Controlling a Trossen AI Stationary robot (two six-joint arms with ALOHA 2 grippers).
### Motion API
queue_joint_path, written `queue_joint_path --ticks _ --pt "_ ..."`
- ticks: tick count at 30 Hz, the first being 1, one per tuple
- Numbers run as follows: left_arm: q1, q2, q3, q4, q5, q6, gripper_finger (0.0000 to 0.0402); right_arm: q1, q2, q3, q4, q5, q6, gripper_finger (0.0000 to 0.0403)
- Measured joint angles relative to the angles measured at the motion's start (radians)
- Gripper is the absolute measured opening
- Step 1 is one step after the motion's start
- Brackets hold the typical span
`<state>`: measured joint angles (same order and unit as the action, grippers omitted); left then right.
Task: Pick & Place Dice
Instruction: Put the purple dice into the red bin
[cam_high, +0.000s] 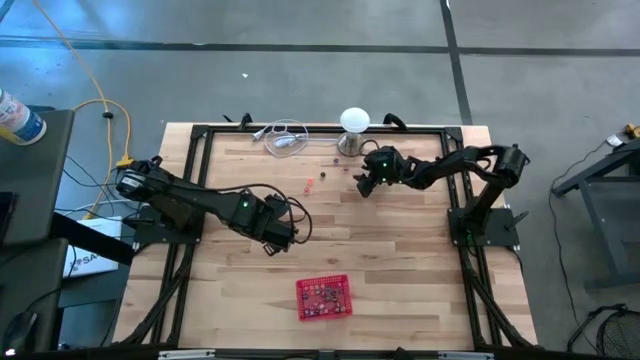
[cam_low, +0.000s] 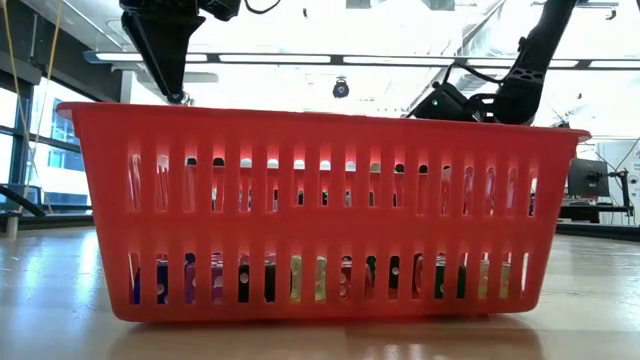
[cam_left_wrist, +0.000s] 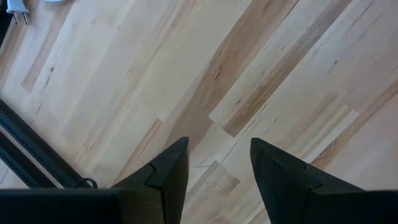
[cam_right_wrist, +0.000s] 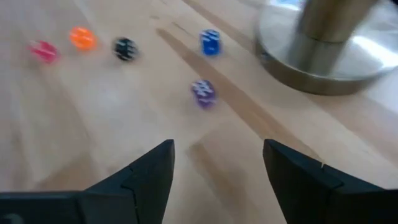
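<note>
The left gripper (cam_high: 272, 247) waits over bare table (cam_high: 400, 260), fingers apart and empty. The red basket (cam_high: 324, 297) near the front edge already holds dice. Further right, the right gripper (cam_right_wrist: 217, 165) hovers open near five loose dice (cam_right_wrist: 203, 92) beside the metal stand (cam_right_wrist: 329, 46) — a skewed close could flick the purple one, seemingly nearest, away.

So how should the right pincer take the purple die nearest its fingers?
Come straight down on the purple die with the open right pincer, closing the fingers on two opposite flat faces. It lies alone on bare wood, apart from the blue die and the metal stand base, so both sides look free.
</note>
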<state>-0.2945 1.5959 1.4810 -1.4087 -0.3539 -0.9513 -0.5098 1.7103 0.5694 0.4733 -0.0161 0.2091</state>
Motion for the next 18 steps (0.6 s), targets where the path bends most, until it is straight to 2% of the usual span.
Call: queue_joint_path --ticks 5,12,18 --pt "0.011 0.000 0.000 0.005 -0.002 0.002 0.0163 -0.003 0.000 0.000 -0.049 0.097 -0.053 0.0235" --pt "0.011 0.001 0.000 0.010 -0.002 0.005 0.0163 -0.015 0.026 0.001 -0.028 0.045 -0.055 0.0235" --pt "0.011 0.001 0.000 0.011 -0.002 0.004 0.0163 -0.017 0.114 0.002 0.130 -0.014 -0.059 0.0235"
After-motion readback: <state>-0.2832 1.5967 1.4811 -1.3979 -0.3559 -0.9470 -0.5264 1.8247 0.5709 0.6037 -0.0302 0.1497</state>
